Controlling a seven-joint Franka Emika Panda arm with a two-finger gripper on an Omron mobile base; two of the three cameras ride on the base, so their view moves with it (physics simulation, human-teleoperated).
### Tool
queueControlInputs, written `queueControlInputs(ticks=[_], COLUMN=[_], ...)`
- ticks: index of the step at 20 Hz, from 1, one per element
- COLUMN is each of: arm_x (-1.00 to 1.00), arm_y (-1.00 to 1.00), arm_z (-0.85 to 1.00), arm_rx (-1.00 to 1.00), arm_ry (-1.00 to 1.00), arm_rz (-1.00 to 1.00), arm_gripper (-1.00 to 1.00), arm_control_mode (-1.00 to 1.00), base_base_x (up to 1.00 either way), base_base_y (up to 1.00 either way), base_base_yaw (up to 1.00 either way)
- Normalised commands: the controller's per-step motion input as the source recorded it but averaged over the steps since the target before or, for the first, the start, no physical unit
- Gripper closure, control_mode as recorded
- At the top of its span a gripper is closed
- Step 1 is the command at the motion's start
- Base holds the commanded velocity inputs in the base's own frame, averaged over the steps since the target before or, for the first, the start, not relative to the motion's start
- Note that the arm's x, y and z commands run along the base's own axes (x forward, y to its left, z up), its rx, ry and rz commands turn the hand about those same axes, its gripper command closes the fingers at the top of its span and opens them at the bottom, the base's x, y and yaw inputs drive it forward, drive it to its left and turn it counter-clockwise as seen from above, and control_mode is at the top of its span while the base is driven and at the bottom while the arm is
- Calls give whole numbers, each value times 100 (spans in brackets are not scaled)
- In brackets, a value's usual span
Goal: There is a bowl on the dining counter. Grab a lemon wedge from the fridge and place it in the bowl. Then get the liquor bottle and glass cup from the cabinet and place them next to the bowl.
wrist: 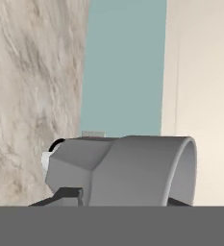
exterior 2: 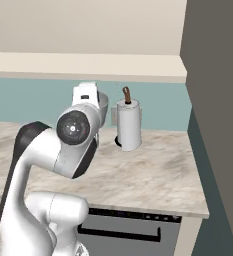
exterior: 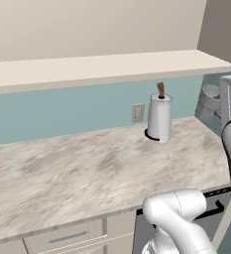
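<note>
The counter (exterior: 62, 168) has a marbled beige-grey stone top, smooth and matt. The paper roll (exterior: 159, 119) looks soft white on a brown wooden post (exterior: 160, 90). The wall (exterior: 62, 111) is flat matt teal paint. The cup (wrist: 132, 170) is smooth translucent grey glass with a faint sheen.

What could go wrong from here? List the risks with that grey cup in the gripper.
1. The glass cup, held in the gripper, hangs close to the paper towel roll; a sideways swing could topple the roll.
2. The upper cabinet sits just above; a lift could strike it.
3. The cup may slip if the arm moves fast.
</note>
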Motion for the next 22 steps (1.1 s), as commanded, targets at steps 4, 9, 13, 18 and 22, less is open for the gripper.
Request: queueControlInputs(ticks=[4,9,13,18,22], arm_x=[-19,0,0,0,0], arm_y=[7,0,0,0,0], arm_z=[-6,0,0,0,0], arm_rx=[-1,0,0,0,0], arm_ry=[0,0,0,0,0], arm_rz=[2,0,0,0,0], arm_gripper=[100,100,100,100,100], arm_control_mode=[100,100,100,100,100], base_base_x=[-57,-69,-55,-40,-46], base_base_y=[20,44,47,33,39], base_base_yaw=[8,27,43,50,49])
